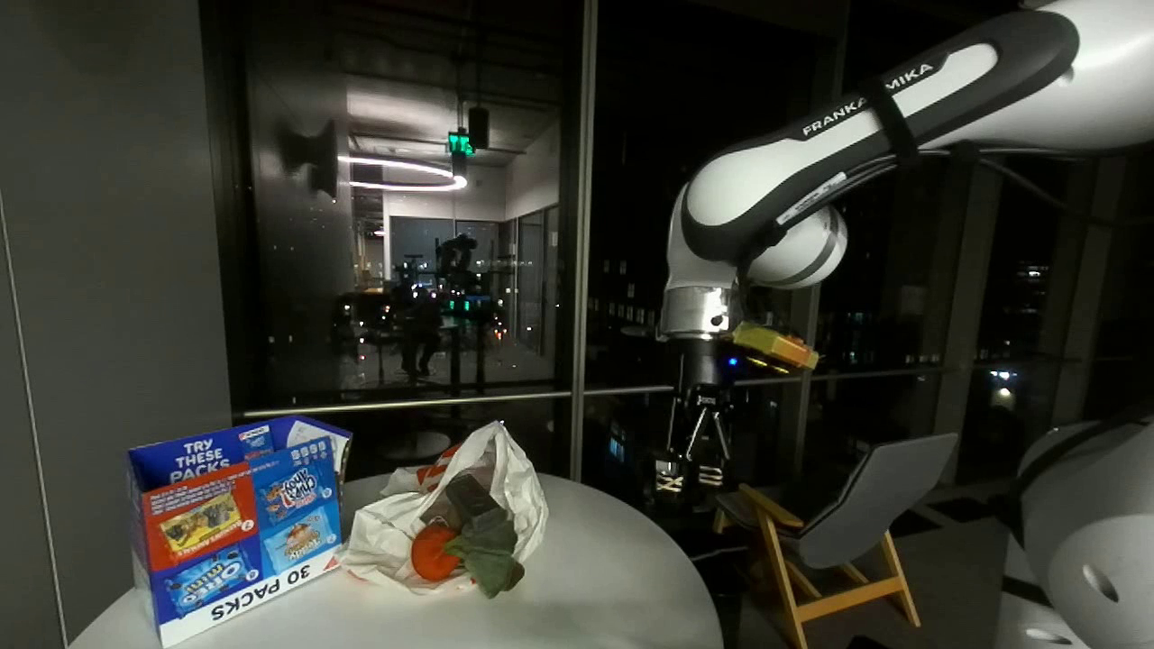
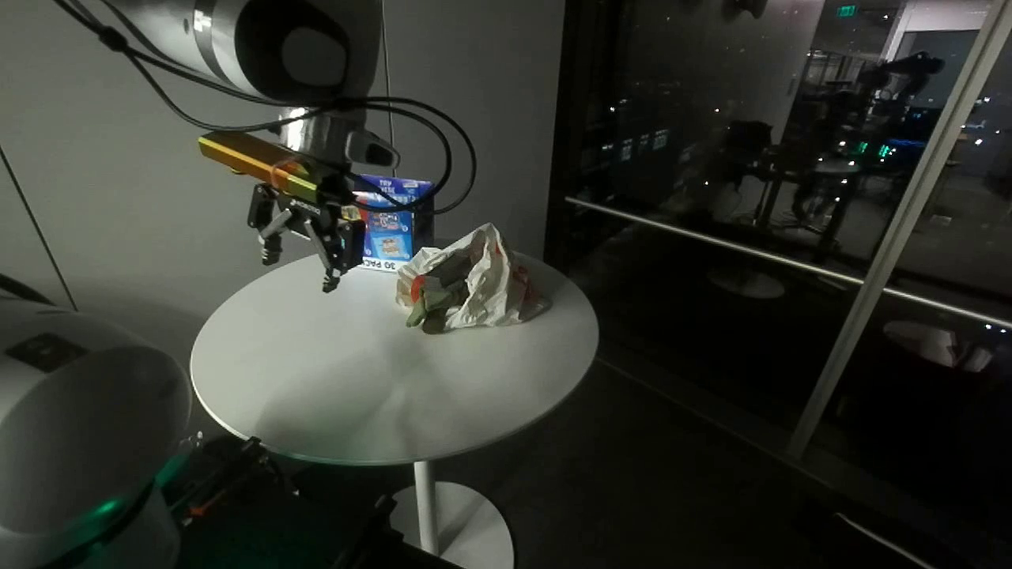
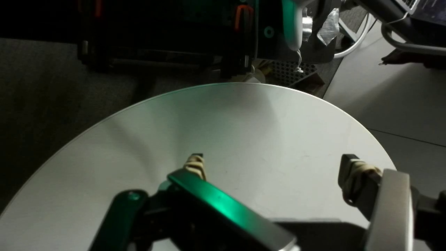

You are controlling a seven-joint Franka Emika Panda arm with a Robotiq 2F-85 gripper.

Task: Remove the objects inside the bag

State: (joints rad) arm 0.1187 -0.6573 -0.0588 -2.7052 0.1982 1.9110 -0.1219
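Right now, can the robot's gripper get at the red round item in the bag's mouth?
Probably yes. The gripper is open and empty, and the red round item shows at the mouth of the white bag, though the green item beside it might hinder the grip.

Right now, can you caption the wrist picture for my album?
Open pincer, holding nothing, above a round white table.
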